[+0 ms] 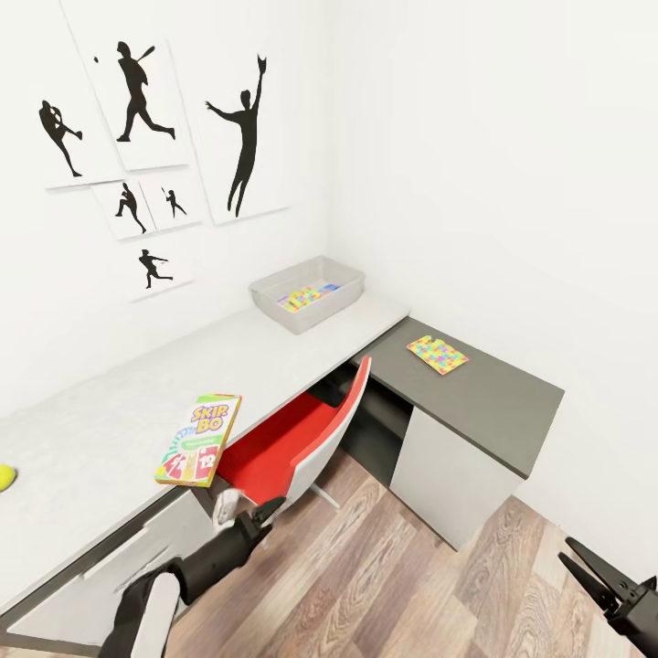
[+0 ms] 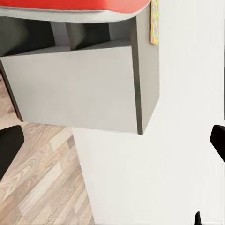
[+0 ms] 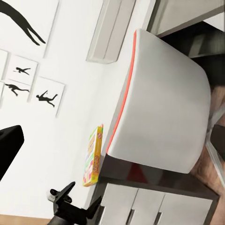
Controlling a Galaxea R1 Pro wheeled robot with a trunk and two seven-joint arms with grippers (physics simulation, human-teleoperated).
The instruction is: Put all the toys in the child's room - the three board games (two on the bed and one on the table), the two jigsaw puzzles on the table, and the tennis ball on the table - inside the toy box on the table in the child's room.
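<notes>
Left pincer (image 1: 260,514) hangs apart and empty below the worktop (image 1: 110,429) edge, right pincer (image 1: 599,576) apart too. Skip-Bo box (image 1: 199,439) overhangs that edge; toy box (image 1: 309,292) holds one puzzle, another puzzle (image 1: 437,355) lies on the dark top. From the right wrist, Skip-Bo (image 3: 93,161) shows edge-on beside the chair (image 3: 164,117).

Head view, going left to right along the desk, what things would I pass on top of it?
tennis ball → Skip-Bo board game → toy box with a jigsaw puzzle inside → second jigsaw puzzle on the dark lower top.
</notes>
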